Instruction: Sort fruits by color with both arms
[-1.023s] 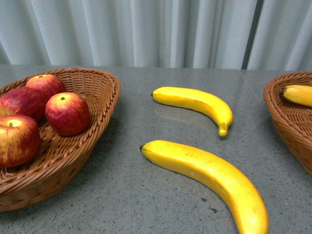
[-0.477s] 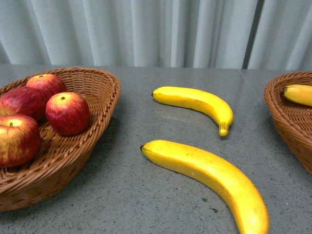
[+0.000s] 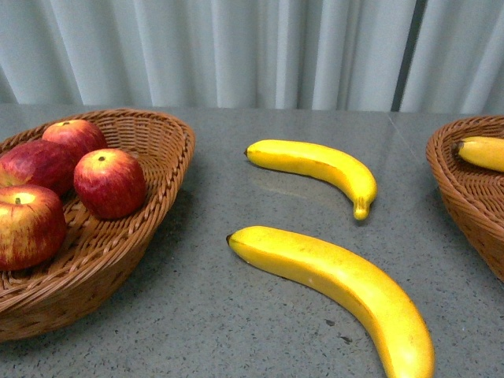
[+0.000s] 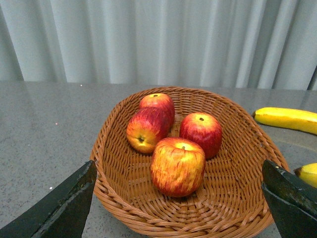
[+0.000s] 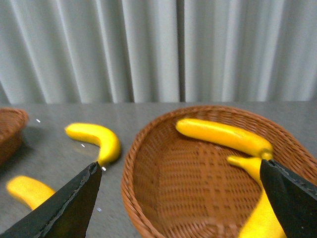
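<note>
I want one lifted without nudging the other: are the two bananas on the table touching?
Apart. The front view shows a plain strip of bare table between the far banana and the near banana.

Front view: left basket (image 3: 165, 157) cut by left edge; right basket (image 3: 453, 181) and its banana (image 3: 482, 153) cut by right edge; near banana (image 3: 339, 283) cut below. Left gripper (image 4: 178, 166) and right gripper (image 5: 179, 168) show only fingertips at frame corners. Right wrist view: second banana (image 5: 260, 213) in the basket blurred, cut by the edge.

4 red apples (image 3: 110, 183) in basket (image 3: 169, 134); 2 bananas (image 3: 339, 287) on table (image 3: 197, 315), 2 basketed
</note>
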Robot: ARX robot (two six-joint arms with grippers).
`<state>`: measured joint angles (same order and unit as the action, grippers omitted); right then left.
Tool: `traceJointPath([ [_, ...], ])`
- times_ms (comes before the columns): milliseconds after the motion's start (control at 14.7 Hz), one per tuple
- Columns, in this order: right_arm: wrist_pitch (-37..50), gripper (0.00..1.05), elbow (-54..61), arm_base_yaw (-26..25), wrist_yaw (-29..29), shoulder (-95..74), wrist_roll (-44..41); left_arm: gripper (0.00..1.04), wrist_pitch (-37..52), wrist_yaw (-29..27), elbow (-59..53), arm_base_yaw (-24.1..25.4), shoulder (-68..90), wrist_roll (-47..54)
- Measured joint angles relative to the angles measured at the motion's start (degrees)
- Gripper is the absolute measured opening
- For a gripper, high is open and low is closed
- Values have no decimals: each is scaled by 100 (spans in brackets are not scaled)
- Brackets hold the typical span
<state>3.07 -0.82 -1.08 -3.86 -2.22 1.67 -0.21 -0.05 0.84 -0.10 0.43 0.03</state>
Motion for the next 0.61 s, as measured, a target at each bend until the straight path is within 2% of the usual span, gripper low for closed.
traceJointPath([
  [68, 1032, 98, -188, 87, -361, -1025, 356, 98, 2, 4, 0, 0, 0, 0],
  [273, 3729, 98, -1687, 1329, -260, -4496, 446, 98, 0, 7, 0, 0, 0, 0],
  [341, 3842, 98, -2424, 1665, -177, -5569, 422, 98, 0, 4, 0, 0, 0, 0],
  [409, 3084, 98, -3668, 2291, 22, -7442, 173, 98, 0, 4, 0, 0, 0, 0],
  [477, 2041, 98, -4684, 2822, 105, -8594, -308, 98, 2, 4, 0, 0, 0, 0],
  [614, 1445, 98, -4896, 3047, 122, -8797, -713, 98, 0, 4, 0, 0, 0, 0],
])
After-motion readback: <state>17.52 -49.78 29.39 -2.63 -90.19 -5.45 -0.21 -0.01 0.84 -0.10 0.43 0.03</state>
